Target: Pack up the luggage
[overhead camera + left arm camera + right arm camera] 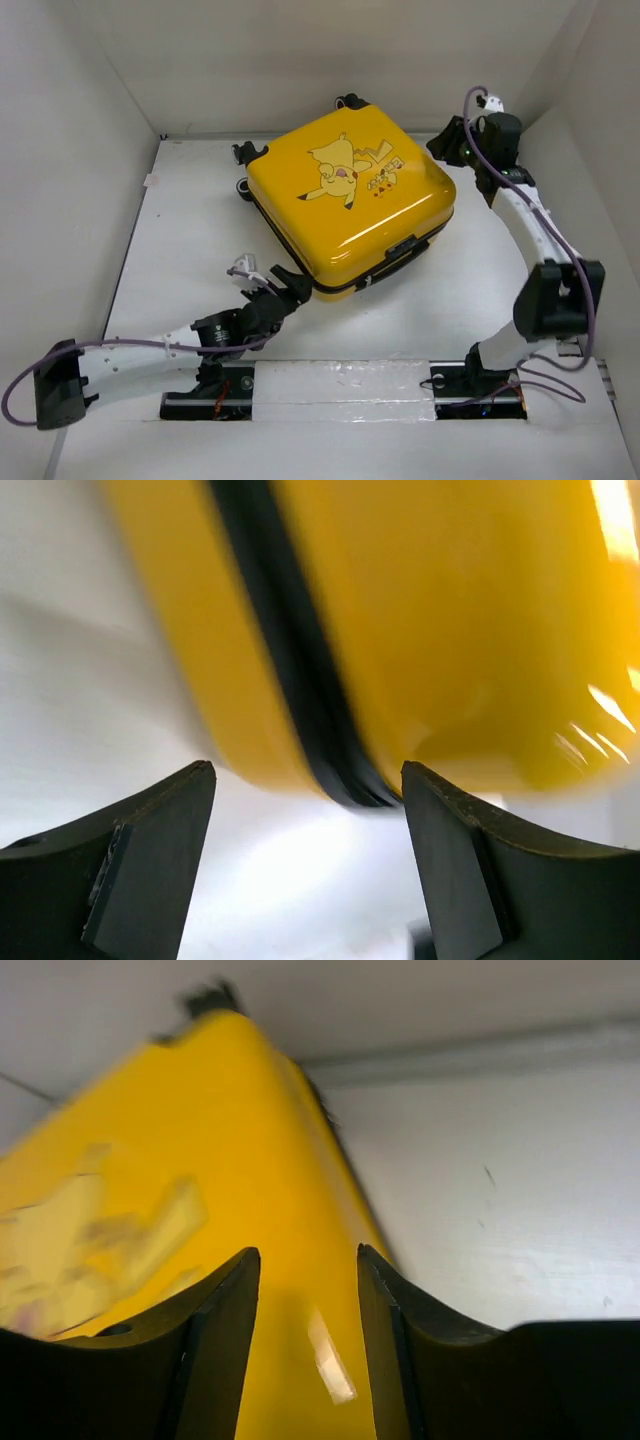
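Note:
The luggage (350,195) is a yellow hard-shell suitcase with a Pikachu print, lying flat and closed in the middle of the white table. My left gripper (290,283) is low at its near-left corner, open, with nothing between the fingers. The left wrist view shows that gripper (308,770) facing the yellow shell (450,630) and its black zip band (290,660). My right gripper (447,148) hovers by the far-right corner. In the right wrist view it (308,1253) is open above the yellow lid (200,1140), holding nothing.
Black wheels (245,155) stick out at the suitcase's far-left side, and a black handle (405,248) sits on its near-right side. White walls close in the table (180,260) on the left, back and right.

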You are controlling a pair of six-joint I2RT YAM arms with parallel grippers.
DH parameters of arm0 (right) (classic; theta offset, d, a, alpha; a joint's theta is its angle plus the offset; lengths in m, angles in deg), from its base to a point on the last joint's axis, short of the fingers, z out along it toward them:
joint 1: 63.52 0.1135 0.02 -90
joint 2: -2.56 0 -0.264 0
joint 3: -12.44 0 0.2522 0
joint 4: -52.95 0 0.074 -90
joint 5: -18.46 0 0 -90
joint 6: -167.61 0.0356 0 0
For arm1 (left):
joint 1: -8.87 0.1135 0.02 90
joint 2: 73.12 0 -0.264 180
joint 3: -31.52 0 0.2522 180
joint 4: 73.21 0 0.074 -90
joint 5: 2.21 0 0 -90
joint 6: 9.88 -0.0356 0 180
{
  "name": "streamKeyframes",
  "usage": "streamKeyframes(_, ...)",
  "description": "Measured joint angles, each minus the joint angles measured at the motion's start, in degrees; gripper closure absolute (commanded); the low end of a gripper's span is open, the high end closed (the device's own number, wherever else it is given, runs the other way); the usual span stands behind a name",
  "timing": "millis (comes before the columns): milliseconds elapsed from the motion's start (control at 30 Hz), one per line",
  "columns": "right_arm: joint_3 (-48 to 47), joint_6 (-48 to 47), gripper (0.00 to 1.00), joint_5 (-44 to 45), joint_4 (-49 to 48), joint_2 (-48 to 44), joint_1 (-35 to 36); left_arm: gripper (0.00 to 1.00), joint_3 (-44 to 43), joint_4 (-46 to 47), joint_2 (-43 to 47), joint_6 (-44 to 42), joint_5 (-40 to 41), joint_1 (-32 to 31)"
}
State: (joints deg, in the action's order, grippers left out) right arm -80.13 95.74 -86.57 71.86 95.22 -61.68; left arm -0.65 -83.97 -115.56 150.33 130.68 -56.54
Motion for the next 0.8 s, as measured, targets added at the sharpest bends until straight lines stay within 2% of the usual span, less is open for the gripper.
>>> streamKeyframes(33,1.27,0.15,0.50,-0.92,-0.02,-4.52,0.44,0.29,-1.51,-0.92,-0.22,0.09,0.00,-2.86)
streamKeyframes(100,5.07,0.15,0.58,-2.14,-1.18,-14.58,1.75,0.29,-5.40,-2.54,-1.03,0.09,1.77,-7.85)
streamKeyframes(167,11.69,0.52,0.83,-3.41,-5.09,-25.31,3.76,0.28,-9.01,-3.45,-1.90,-0.35,4.52,-10.47)
streamKeyframes(233,20.63,1.07,1.00,-5.22,-8.81,-36.02,7.08,0.27,-11.98,-4.04,-2.54,-1.79,7.63,-11.43)
streamKeyframes(367,40.61,2.47,1.00,-8.37,-16.00,-52.72,15.52,0.24,-14.51,-2.67,-2.75,-7.54,13.92,-11.50)
streamKeyframes(433,49.66,3.43,1.00,-9.05,-17.77,-56.83,18.43,0.23,-14.60,-0.04,-2.75,-12.72,16.74,-11.43)
streamKeyframes(500,57.24,4.63,0.94,-9.42,-19.02,-58.47,21.11,0.23,-14.86,3.26,-2.78,-17.57,17.16,-10.21)
streamKeyframes(567,62.58,5.40,0.83,-9.42,-19.28,-57.75,23.78,0.23,-16.09,6.03,-3.50,-21.62,15.23,-6.86)
streamKeyframes(600,63.78,5.79,0.73,-9.40,-19.56,-56.35,25.00,0.23,-17.29,7.17,-4.35,-23.10,13.25,-4.46)
streamKeyframes(800,64.17,4.44,0.69,-8.41,-24.96,-45.86,29.07,0.23,-26.38,9.97,-11.45,-26.93,0.24,6.36)
